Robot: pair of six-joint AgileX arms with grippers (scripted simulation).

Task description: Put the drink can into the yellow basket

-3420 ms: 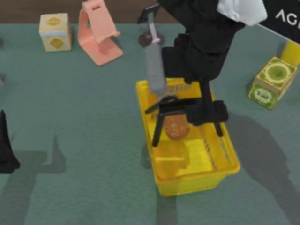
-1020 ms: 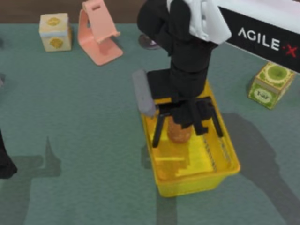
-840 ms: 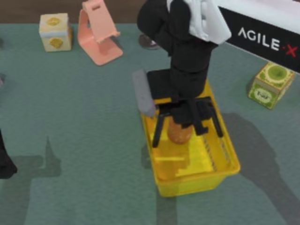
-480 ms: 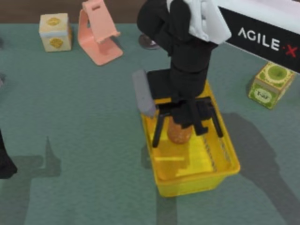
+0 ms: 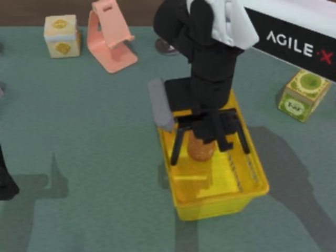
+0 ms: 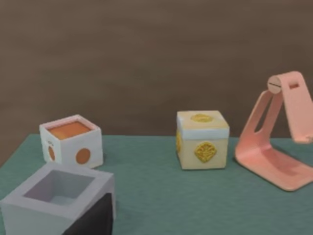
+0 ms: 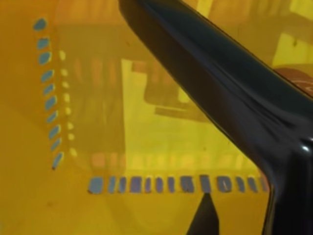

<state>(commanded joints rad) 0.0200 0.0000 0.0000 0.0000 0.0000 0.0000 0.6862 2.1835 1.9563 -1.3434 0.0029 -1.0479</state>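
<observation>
Your right hand (image 5: 206,137) reaches down into the large bright yellow plastic shopping basket (image 5: 252,189) with slotted sides, near its far end. Directly under the hand, inside the basket, you can make out the small orange-brown cylindrical drink can (image 5: 200,150); its top is hidden by the hand. The dark fingers sit close by the can, but you cannot tell from these views whether they clench it or have let it go. The basket's black folding handle (image 5: 177,144) stands raised just beside the hand, crossing in front of your right wrist camera, which otherwise shows only the yellow floor and the slotted wall (image 7: 146,184) of the basket.

A grey flat bar (image 5: 160,104) on your right arm hangs by the basket's far corner, just beside the hand. Well apart from it on the green worktop (image 5: 94,157) stand a salmon-pink bent stand (image 5: 109,37), a cream-and-yellow cube box (image 5: 62,35) and a green-yellow carton box (image 5: 305,92).

Your left arm (image 5: 5,176) is parked at the worktop's left edge; only its dark fingertips show. Its wrist camera looks across to the pink stand, the cream box, a white box with orange dots (image 6: 72,141) and a grey open box (image 6: 61,198).
</observation>
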